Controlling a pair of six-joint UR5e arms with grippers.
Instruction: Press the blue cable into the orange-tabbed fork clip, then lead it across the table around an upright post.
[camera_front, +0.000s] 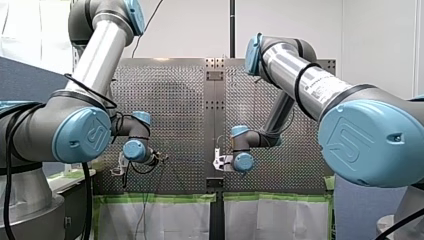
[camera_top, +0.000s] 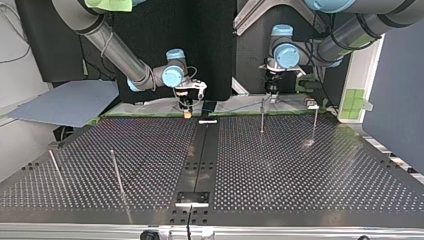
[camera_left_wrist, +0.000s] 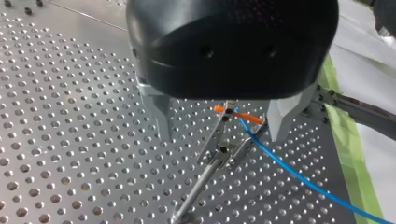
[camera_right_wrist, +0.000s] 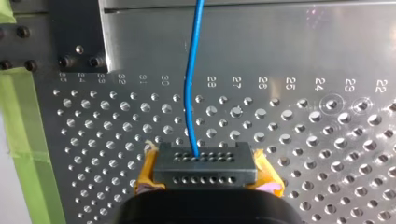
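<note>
Fingers (camera_left_wrist: 156, 114) of my left gripper (camera_left_wrist: 219, 137) are bare metal and stand spread apart, one on each side of the orange-tabbed fork clip (camera_left_wrist: 226, 149) without touching it. The clip sits atop a thin upright post (camera_left_wrist: 194, 193) planted in the perforated tabletop (camera_left_wrist: 70, 154). Its two orange tabs (camera_left_wrist: 252, 120) lie just under the gripper's black housing. The blue cable (camera_left_wrist: 289, 170) meets the clip right below those tabs and slants away over the tabletop toward the green tape (camera_left_wrist: 348, 154) at the edge; whether it is fully seated in the fork I cannot tell. In the right wrist view, my right gripper (camera_right_wrist: 205, 161) has its yellow-wrapped fingers apart, gripping a dark holed block that holds the blue cable, which runs straight ahead across the numbered holes. In the top view my right gripper hangs over the far edge near the middle seam, well apart from the clip's post at its right. Three more posts (camera_top: 117, 172) stand across the tabletop, two of them near that view's left.
</note>
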